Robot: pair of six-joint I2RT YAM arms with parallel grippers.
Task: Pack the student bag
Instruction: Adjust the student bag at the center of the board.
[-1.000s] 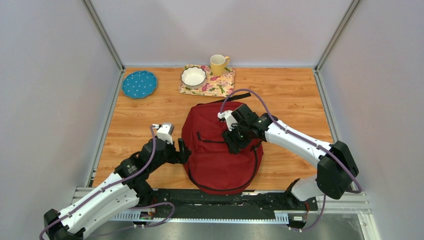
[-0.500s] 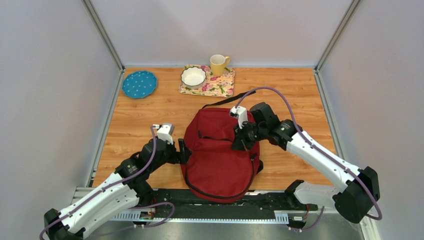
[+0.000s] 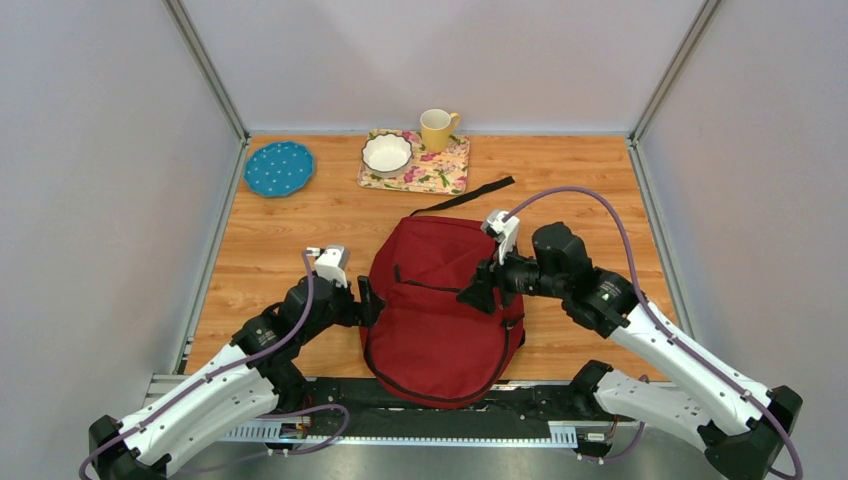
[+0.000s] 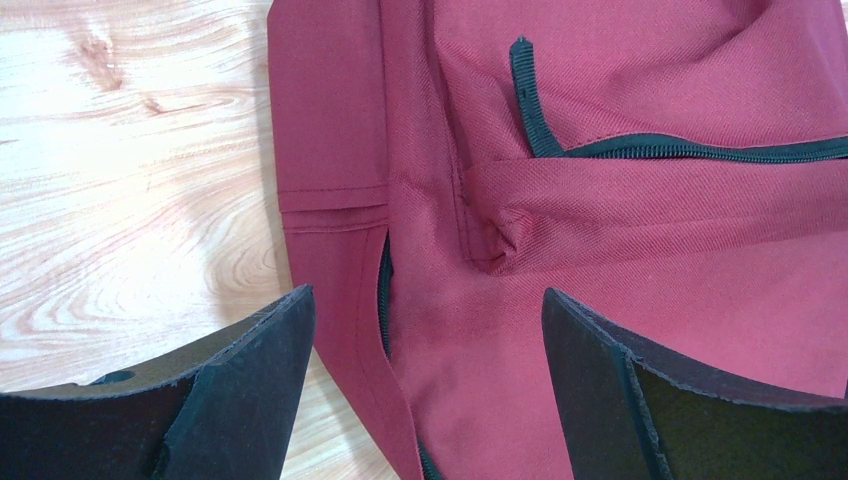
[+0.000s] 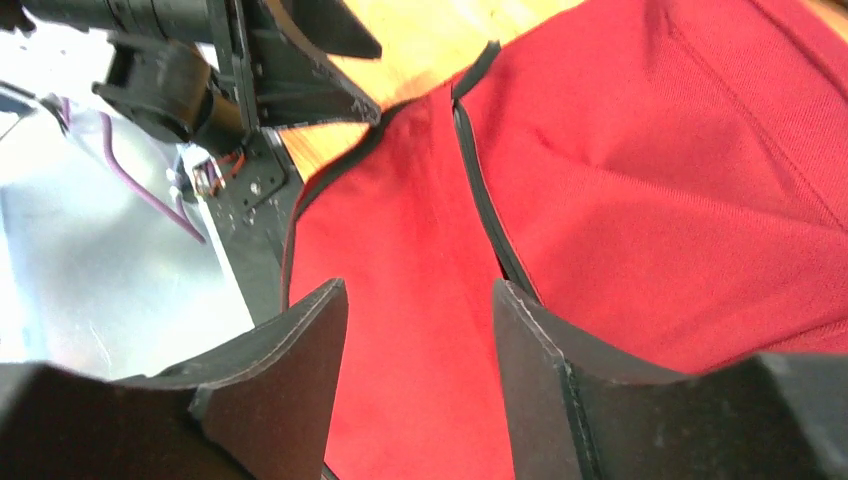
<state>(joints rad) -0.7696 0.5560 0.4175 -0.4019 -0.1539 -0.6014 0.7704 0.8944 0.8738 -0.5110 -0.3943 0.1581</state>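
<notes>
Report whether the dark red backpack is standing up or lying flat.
Lying flat: the dark red fabric backpack rests on its back on the wooden table, its zippered front facing up in the top view.

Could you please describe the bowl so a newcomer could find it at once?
Look to the far edge of the wooden table, beyond the red backpack. On the flowered mat there sits the bowl beside a yellow mug; it alone is white.

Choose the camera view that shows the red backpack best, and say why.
The top external view: the backpack appears almost whole, with its outline and trailing strap. The left wrist view shows only one edge and a pocket zipper close up; the right wrist view shows just part of the bag, with its pocket zipper and one edge.
</notes>
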